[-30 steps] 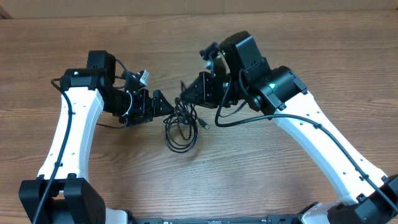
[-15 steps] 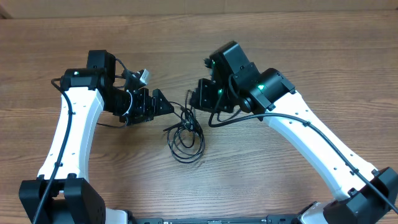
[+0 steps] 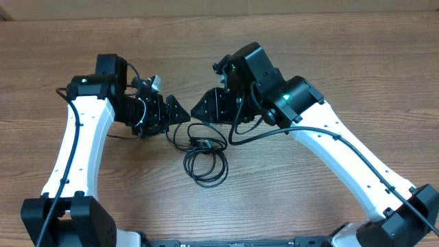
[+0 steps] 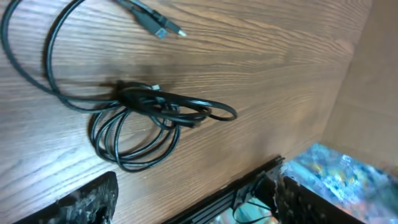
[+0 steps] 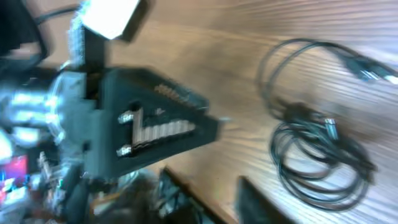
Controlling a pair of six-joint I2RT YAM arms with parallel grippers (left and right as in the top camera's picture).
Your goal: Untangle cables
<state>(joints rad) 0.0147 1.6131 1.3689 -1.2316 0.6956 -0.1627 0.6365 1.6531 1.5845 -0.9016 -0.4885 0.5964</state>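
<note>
The cables (image 3: pixel 199 143) lie loose on the wooden table (image 3: pixel 329 62), a knot of thin black cords above a small coil, with one loop trailing left. In the left wrist view the cables (image 4: pixel 155 102) show a silver-tipped plug (image 4: pixel 157 26) at the top. My left gripper (image 3: pixel 182 113) hovers open just up and left of the knot, nothing between its fingers (image 4: pixel 87 202). Tip to tip with it, my right gripper (image 3: pixel 197 110) is open and empty too. Its view shows the cables (image 5: pixel 314 152) lying to the right of its blurred fingers (image 5: pixel 252 199).
In the right wrist view the left gripper (image 5: pixel 149 124) fills the left half, close by. Both white arms (image 3: pixel 75 158) reach in from the table's near edge. A cardboard wall (image 3: pixel 219 7) runs along the far edge.
The right gripper opened and let go of the cables, which dropped flat on the table and spread to the left. The left gripper barely moved and closed slightly.
</note>
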